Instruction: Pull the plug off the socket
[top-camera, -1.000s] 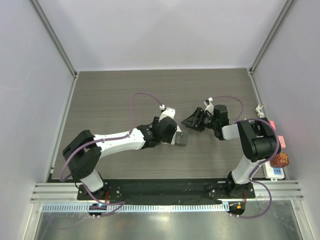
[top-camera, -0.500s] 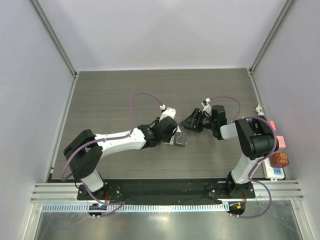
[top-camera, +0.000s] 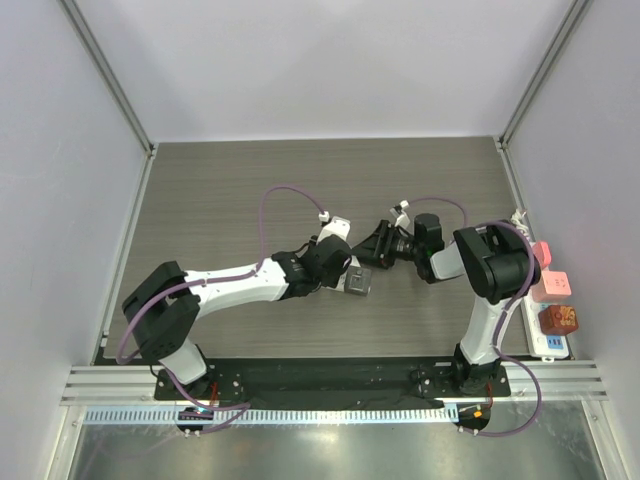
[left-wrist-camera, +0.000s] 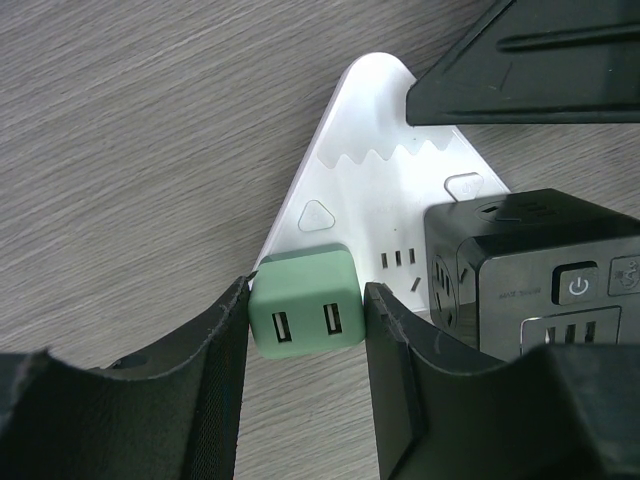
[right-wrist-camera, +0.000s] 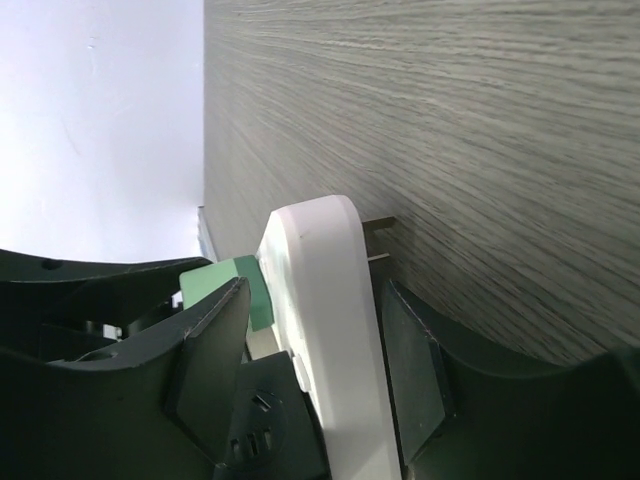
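left gripper (left-wrist-camera: 306, 300): jaws pinch matte green plug (left-wrist-camera: 303, 318), 2 USB slots, seated in white triangular socket (left-wrist-camera: 365, 190) | right gripper (right-wrist-camera: 315, 300): jaws spread astride socket edge, contact unclear | black cube adapter (left-wrist-camera: 530, 260) beside left jaws, cut off

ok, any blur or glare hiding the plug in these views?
Left wrist: green plug and white socket sharp, evenly lit, no glare; left fingers slightly soft. Right wrist: socket bright, low detail, right fingers dark, plug a sliver. Top external: crisp, plug hidden under left hand.

Lab test cell: white walls (top-camera: 320, 60), aluminium rails (top-camera: 110, 385), wood-grain tabletop (top-camera: 220, 190).
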